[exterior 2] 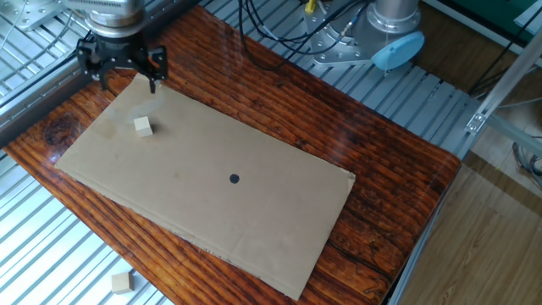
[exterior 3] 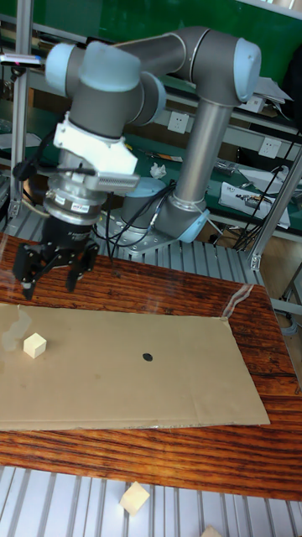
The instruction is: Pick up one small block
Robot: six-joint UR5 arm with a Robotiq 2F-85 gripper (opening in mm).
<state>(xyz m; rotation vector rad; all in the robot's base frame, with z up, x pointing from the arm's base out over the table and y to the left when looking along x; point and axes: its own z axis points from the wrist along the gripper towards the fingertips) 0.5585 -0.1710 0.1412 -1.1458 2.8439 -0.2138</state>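
The small block (exterior 2: 144,126) is a pale beige cube lying on the left part of the cardboard sheet (exterior 2: 254,212); the tall fixed view shows the block (exterior 3: 34,345) near the sheet's left end. My gripper (exterior 2: 127,78) hangs above the sheet's far left corner, behind and slightly left of the block, clear of it. Its dark fingers (exterior 2: 155,78) are spread wide with nothing between them. In the tall fixed view the gripper (exterior 3: 50,285) hovers over the wooden table just above the block.
A slightly tanner wooden block (exterior 2: 123,283) lies off the table on the ribbed metal at the front left, also seen as the tanner block (exterior 3: 134,497). A black dot (exterior 2: 235,178) marks the cardboard's middle. Cables and the arm's base (exterior 2: 373,42) stand behind the table.
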